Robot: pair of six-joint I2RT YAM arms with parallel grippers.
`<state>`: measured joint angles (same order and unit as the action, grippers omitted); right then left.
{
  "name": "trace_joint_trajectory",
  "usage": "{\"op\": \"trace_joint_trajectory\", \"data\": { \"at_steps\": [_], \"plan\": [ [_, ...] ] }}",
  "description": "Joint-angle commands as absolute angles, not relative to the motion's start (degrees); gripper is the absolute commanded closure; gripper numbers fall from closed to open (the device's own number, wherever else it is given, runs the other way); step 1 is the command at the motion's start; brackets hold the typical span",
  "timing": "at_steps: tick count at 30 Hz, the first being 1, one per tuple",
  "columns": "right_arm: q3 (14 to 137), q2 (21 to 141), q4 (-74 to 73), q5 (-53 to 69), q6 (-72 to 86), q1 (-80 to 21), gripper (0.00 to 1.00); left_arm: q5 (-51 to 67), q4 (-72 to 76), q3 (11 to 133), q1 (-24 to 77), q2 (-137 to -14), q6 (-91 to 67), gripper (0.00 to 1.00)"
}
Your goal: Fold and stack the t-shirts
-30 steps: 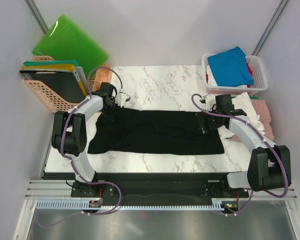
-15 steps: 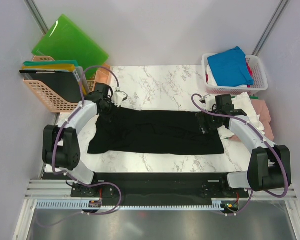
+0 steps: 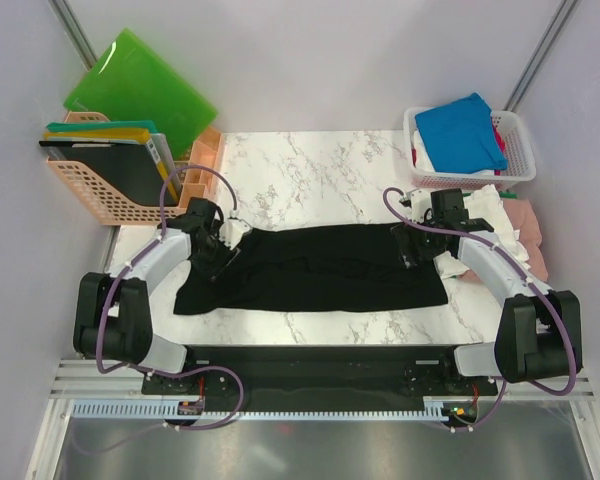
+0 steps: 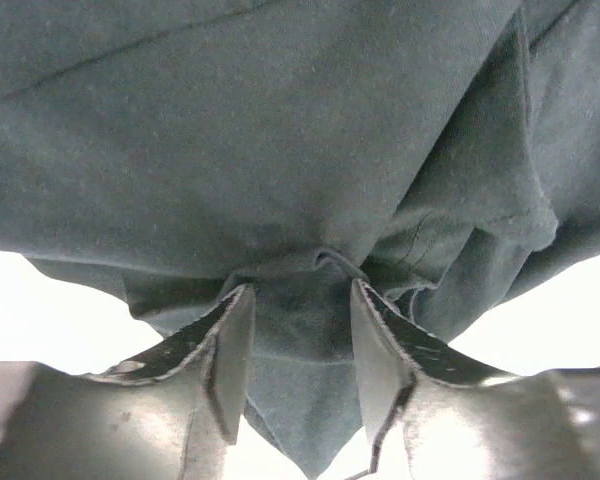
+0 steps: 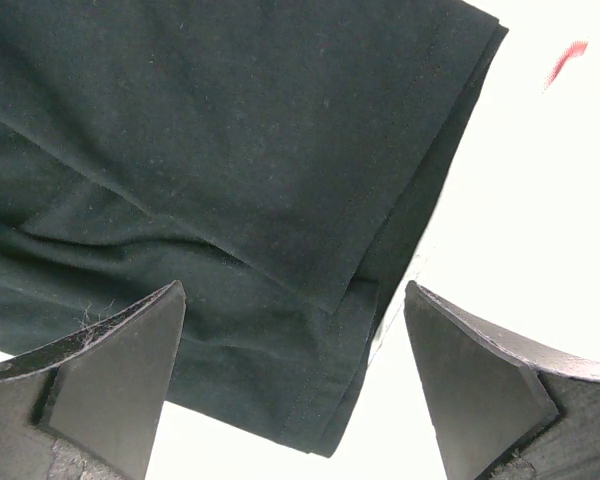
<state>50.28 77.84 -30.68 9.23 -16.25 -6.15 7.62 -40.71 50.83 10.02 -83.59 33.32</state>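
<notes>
Black cloth t-shirt (image 3: 320, 268) lies spread lengthwise across the white marble-patterned tabletop (image 3: 320, 165), between the two arms. Its left end is rumpled into folds; its right end is flatter, with a stitched hem showing. The left claw (image 3: 223, 248) sits low on the rumpled left end with its jaws partway apart, and a small pucker of black cloth lies in the gap between the dark fingers (image 4: 225, 360). The right claw (image 3: 417, 245) hovers over the shirt's right end with its jaws spread wide, holding nothing.

At the far right corner, a white plastic mesh basket (image 3: 521, 128) carries a folded bright blue t-shirt (image 3: 462, 130) on top of white and red cloth. Just beside the right arm lies a loose heap of white and pink garments (image 3: 515, 235). At the far left, a peach plastic basket (image 3: 80, 195) holds upright folders — and behind it lean bright green plastic boards (image 3: 140, 85).
</notes>
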Motion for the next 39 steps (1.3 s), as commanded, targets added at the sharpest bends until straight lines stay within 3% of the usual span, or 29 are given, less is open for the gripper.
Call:
{"op": "trace_joint_trajectory", "data": {
  "at_steps": [1, 11, 39],
  "plan": [
    [50.54, 76.55, -29.88, 10.46, -16.52, -6.06, 0.02, 7.03, -39.47, 50.45, 10.11, -79.99, 34.28, 0.48],
    [49.92, 75.85, -29.88, 10.2, -16.87, -5.98, 0.02, 4.84, -33.59, 52.38, 10.02, -82.7, 34.72, 0.45],
    [50.89, 78.66, -29.53, 9.58, -17.93, -5.98, 0.02, 2.37, -25.75, 73.3, 8.17, -107.58, 31.64, 0.44]
  ]
}}
